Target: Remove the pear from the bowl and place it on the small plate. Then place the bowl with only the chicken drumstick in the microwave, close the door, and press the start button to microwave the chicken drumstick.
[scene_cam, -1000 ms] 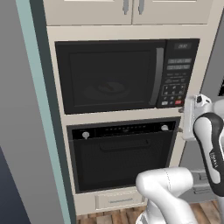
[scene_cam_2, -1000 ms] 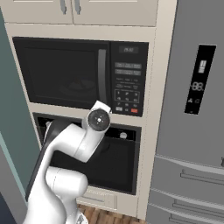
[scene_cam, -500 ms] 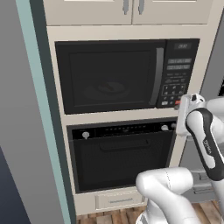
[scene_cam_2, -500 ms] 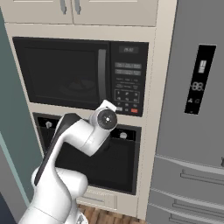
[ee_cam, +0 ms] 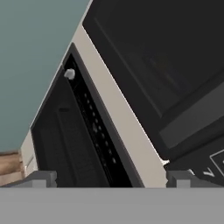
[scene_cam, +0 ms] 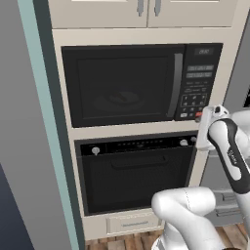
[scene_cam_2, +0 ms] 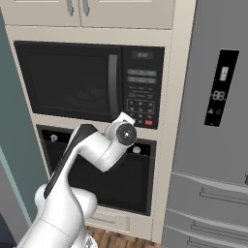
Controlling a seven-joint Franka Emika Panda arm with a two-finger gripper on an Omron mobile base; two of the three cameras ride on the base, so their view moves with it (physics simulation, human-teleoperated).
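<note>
- The microwave (scene_cam_2: 89,80) has a small display at the top of its keypad panel (scene_cam_2: 141,87); light digits show there, too small to read.
- The keys below that display carry pale marks, none legible.
- The fridge (scene_cam_2: 213,121), to the right of the microwave, has a dark control strip (scene_cam_2: 221,87) with white symbols and what looks like "88", blurred.
- The oven (scene_cam: 139,173) below the microwave shows a row of tiny pale marks, unreadable.

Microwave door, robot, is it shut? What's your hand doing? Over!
Gripper open, holding nothing. Microwave door shut. Hand near the keypad's bottom edge. Nothing in the way.
</note>
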